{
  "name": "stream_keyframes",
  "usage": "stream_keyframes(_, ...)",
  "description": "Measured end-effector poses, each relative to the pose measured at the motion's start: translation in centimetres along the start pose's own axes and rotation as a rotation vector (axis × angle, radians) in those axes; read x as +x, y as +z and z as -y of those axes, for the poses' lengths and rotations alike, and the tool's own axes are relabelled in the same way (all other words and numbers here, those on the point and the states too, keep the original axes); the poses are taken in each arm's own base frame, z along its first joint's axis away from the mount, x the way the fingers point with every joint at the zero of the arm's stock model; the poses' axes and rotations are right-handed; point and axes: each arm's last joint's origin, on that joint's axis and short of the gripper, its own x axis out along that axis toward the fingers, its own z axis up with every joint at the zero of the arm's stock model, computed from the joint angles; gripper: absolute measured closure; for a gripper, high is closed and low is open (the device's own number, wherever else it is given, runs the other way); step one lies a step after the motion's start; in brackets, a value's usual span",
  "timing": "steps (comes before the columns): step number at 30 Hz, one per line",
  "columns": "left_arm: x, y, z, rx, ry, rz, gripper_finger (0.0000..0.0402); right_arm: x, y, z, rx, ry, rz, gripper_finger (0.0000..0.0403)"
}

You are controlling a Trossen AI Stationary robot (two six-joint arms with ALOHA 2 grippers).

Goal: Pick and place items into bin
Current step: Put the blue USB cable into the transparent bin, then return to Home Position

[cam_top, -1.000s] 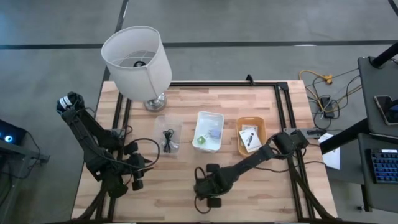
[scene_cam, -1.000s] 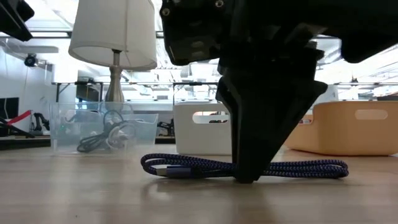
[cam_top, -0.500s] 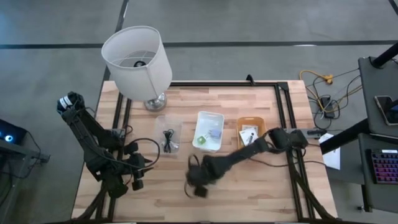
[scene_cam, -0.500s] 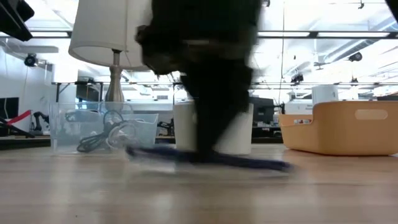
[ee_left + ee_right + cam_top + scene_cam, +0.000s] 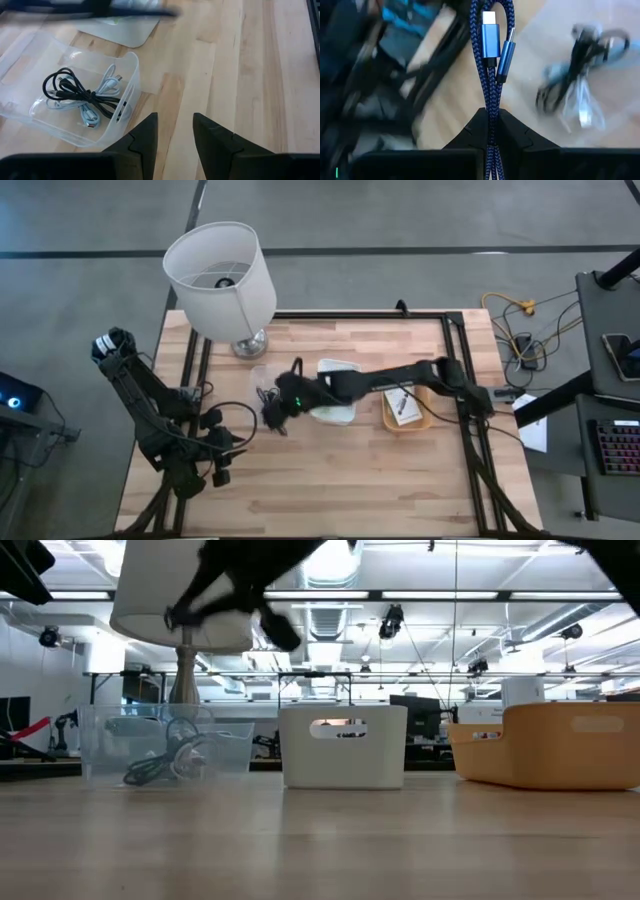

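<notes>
Braided blue cable (image 5: 492, 65), folded double so its two metal-tipped plugs hang side by side, is pinched between the dark tapered fingers (image 5: 470, 132) of the right gripper (image 5: 278, 408); those jaws are clenched on the woven cord. From above, the right arm stretches across the pale wooden plank desk (image 5: 330, 480) and holds the cable over the clear plastic bin (image 5: 270, 402), just beside the white bin (image 5: 337, 370).

That clear bin (image 5: 75, 100) has thin, glossy, rounded walls and already holds a loose tangle of smooth black and pale grey cables (image 5: 82, 95). The white bin (image 5: 343, 745) is opaque, boxy, with a slotted handle cut in its side. Next to it stands an orange bin (image 5: 560, 745) of matte plastic, also with a handle slot; seen from above it holds flat white packets (image 5: 401, 402) with dark print.

A lamp (image 5: 218, 270) with a white drum-shaped fabric shade and a shiny metal base stands at the desk's far left corner.

The left gripper (image 5: 172, 132) waits raised near the desk's left edge, its angular dark jaws released with a gap between them, empty.
</notes>
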Motion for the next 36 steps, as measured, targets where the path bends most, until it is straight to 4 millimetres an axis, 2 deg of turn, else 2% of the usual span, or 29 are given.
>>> stream_keyframes(4, 0.0, 0.0, 0.0, -0.001, 0.001, 0.007, 0.0295, 2.6, 2.7, 2.3, 0.130, 0.059, 0.099, 0.0389)
stream_keyframes(8, 0.0, 0.1, 0.0, -0.002, 0.010, 0.027, 0.0295, 4.5, 4.0, 4.2, 0.202, -0.008, 0.150, 0.0379)
stream_keyframes(12, 0.0, 0.1, 0.0, -0.002, 0.018, 0.044, 0.0295, 6.3, 4.1, 5.6, 0.249, -0.067, 0.123, 0.0329)
stream_keyframes(16, 0.0, 0.1, 0.0, -0.002, 0.019, 0.045, 0.0295, 5.8, 4.8, 4.8, 0.226, -0.075, 0.102, 0.0267)
stream_keyframes(19, 0.1, 0.0, -0.1, 0.001, 0.021, 0.044, 0.0295, 4.7, 5.0, 4.3, 0.134, -0.176, 0.094, 0.0228)
stream_keyframes(21, 0.1, 0.0, -0.1, 0.003, 0.023, 0.043, 0.0295, 3.6, 4.9, 3.6, 0.007, -0.252, 0.090, 0.0209)
stream_keyframes(26, 0.2, -0.2, -0.2, 0.006, 0.029, 0.046, 0.0295, -2.2, 4.2, -1.1, -0.315, -0.363, 0.098, 0.0187)
stream_keyframes(30, 0.4, 0.0, -0.3, 0.021, 0.048, 0.064, 0.0295, -5.7, 1.1, -3.1, -0.466, -0.389, 0.005, 0.0190)
stream_keyframes(33, 0.5, 0.6, -0.5, 0.056, 0.059, 0.069, 0.0295, -8.3, -1.6, -4.7, -0.494, -0.378, -0.052, 0.0194)
stream_keyframes(36, 0.2, 1.5, -1.1, 0.082, 0.043, 0.080, 0.0295, -11.8, -3.9, -5.7, -0.482, -0.380, -0.070, 0.0199)
